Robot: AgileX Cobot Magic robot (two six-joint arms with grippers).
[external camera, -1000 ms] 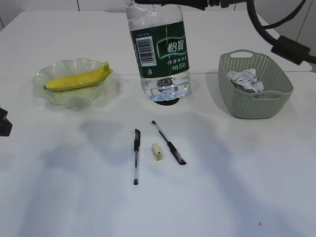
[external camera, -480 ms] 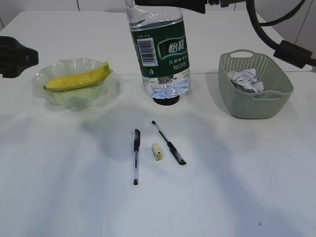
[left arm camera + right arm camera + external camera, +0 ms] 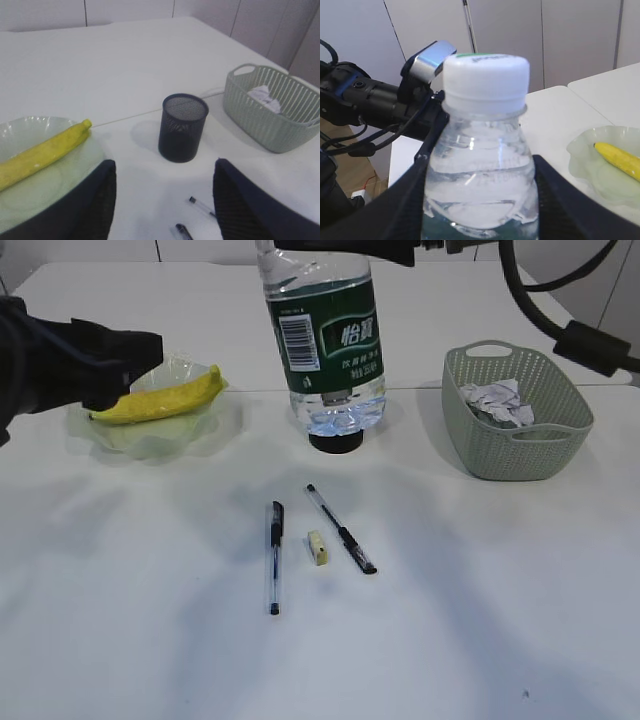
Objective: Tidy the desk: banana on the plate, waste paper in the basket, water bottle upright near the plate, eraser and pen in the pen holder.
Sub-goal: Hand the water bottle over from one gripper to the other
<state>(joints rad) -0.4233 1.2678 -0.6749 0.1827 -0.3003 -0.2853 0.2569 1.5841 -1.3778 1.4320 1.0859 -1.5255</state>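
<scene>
Right wrist view: right tool point(image 3: 480, 165) is clamped on the clear plastic water bottle point(image 3: 325, 340), held upright in front of the black mesh pen holder point(image 3: 183, 127). Advice: lower it vertically beside the pale green scalloped plate point(image 3: 215, 425). Left tool point(image 3: 162, 200) stands apart, empty.

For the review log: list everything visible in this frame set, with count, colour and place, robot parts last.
banana: one, yellow, lying in the plate
plate: one, pale green, left on the desk
water bottle: one, clear with green label and white cap, upright, centre back
pen holder: one, black mesh, behind the bottle
basket: one, sage green, right
waste paper: crumpled, white, in the basket
pens: two, black and clear, centre front
eraser: one, pale yellow, between the pens
desk: white
left gripper: black, open, empty, over the plate
right gripper: black, gripping the bottle's shoulder
</scene>
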